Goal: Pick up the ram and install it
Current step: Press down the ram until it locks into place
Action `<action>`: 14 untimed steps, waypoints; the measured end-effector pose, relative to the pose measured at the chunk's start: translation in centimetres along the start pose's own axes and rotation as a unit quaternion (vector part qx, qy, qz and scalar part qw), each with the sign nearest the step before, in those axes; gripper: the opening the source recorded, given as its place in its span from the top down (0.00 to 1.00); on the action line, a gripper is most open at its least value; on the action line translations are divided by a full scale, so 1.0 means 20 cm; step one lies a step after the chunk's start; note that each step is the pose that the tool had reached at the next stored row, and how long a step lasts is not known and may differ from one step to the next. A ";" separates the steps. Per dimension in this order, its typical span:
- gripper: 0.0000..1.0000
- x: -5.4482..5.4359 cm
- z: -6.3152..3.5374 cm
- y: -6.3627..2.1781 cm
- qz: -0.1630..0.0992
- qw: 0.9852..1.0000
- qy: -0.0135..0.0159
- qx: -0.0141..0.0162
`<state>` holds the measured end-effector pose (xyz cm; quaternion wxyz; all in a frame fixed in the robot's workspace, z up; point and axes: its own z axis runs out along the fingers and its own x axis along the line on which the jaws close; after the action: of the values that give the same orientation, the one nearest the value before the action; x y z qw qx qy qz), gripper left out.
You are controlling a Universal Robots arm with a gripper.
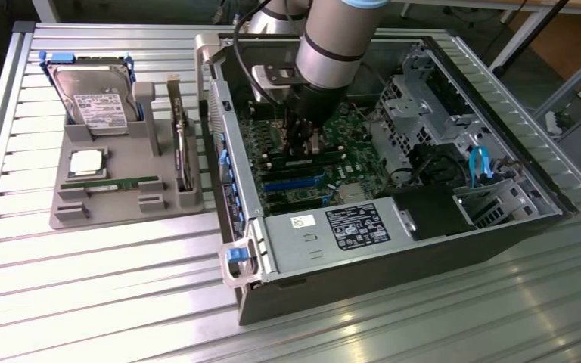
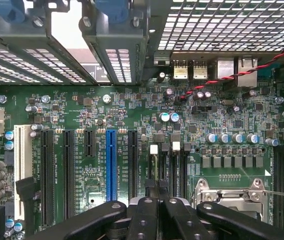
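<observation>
— Reaching down into the open computer case [image 1: 392, 227], tool [image 1: 306, 147] over the green motherboard [image 2: 106, 115], fingers [image 2: 144, 220] closed tight, right by the memory slots [image 2: 169, 162].

— Holding the ram?

— Cannot tell. One ram stick [image 1: 112, 184] lying flat in the grey holder [image 1: 119, 204] on the table [image 1: 88, 265], below the processor chip [image 1: 87, 160] and hard drive [image 1: 94, 98].

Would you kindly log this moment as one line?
gripper: shut, inside computer case | over motherboard memory slots | one ram stick on gray tray
</observation>
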<state>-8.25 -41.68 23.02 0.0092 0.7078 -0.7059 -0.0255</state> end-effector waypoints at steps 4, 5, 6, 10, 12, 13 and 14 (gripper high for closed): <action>0.91 0.00 0.000 0.000 0.000 1.000 0.000 0.000; 0.91 0.00 0.000 0.000 0.000 1.000 0.000 0.000; 0.91 0.00 0.000 0.000 0.000 1.000 0.000 0.000; 0.91 0.00 -0.072 0.003 0.000 1.000 0.000 0.000; 0.91 0.00 -0.131 0.006 0.000 1.000 0.000 0.000; 0.91 0.00 -0.171 0.008 0.000 1.000 0.000 0.000; 0.91 0.00 -0.206 0.010 0.000 1.000 0.000 0.000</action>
<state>-8.25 -41.68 27.14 0.0092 0.7079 -0.7058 -0.0255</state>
